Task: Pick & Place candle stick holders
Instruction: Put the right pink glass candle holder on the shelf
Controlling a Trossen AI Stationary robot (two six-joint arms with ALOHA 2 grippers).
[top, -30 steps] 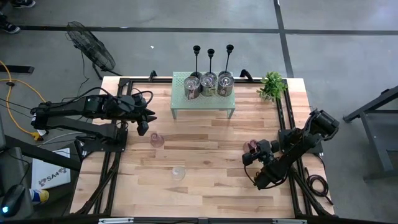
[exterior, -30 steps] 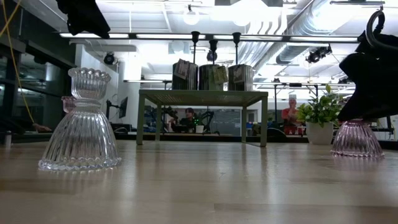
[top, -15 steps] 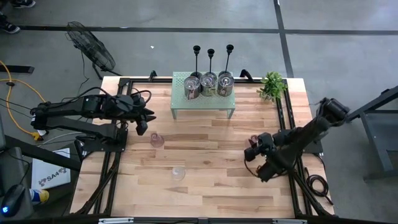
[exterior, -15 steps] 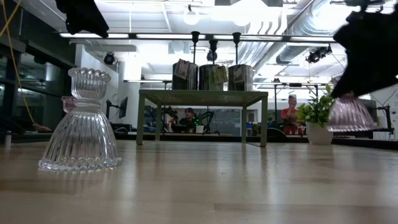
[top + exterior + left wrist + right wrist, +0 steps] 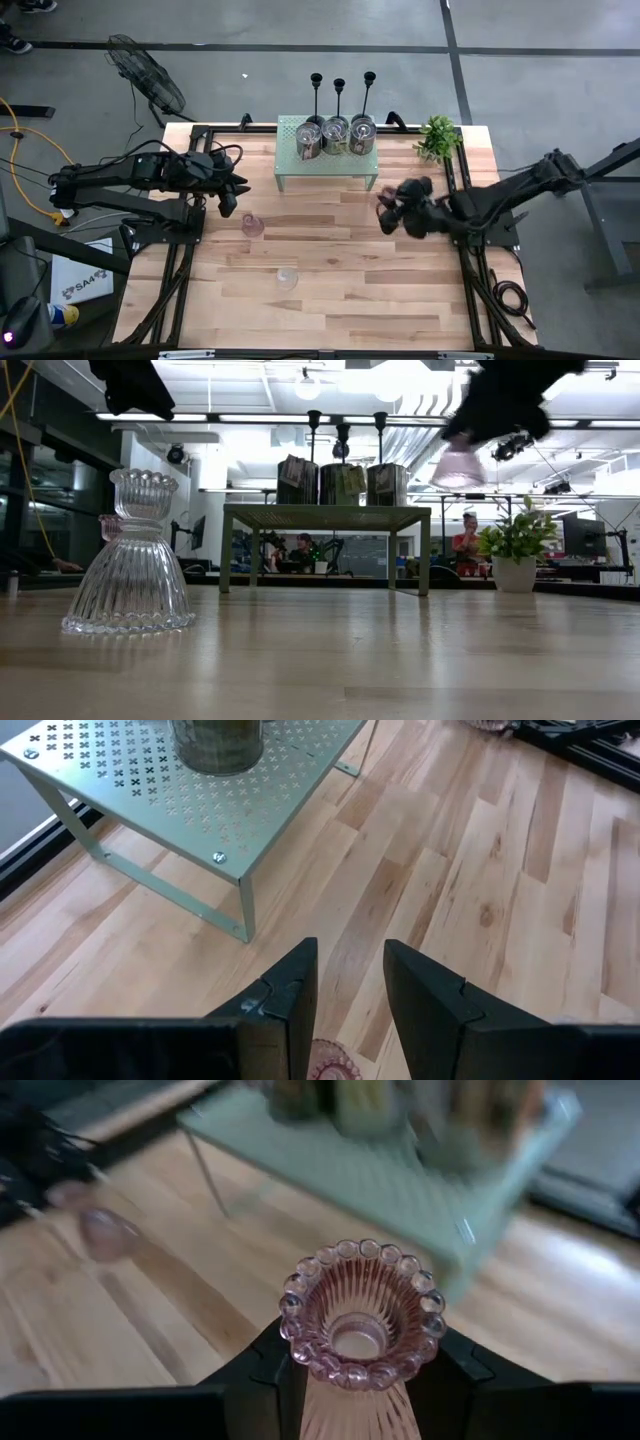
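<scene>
Right claw [image 5: 388, 212] clamped on ribbed pink glass candle holder [image 5: 359, 1330], lifted beside pale green perforated metal shelf [image 5: 328, 162]. Left claw [image 5: 350, 1005] apart, empty, hovering over wooden table [image 5: 330, 280].

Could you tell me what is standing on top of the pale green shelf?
Three silvery metal cans stand on the shelf, in a row. Three black candlesticks rise behind them; the cans hide their bases, so whether they stand on it is unclear.

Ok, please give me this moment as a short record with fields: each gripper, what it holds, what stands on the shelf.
right gripper: shut on pink glass holder, lifted off the table, near the shelf
left gripper: open, empty, above second pink holder
green shelf: three silvery cans
clear glass holder: standing on table
</scene>
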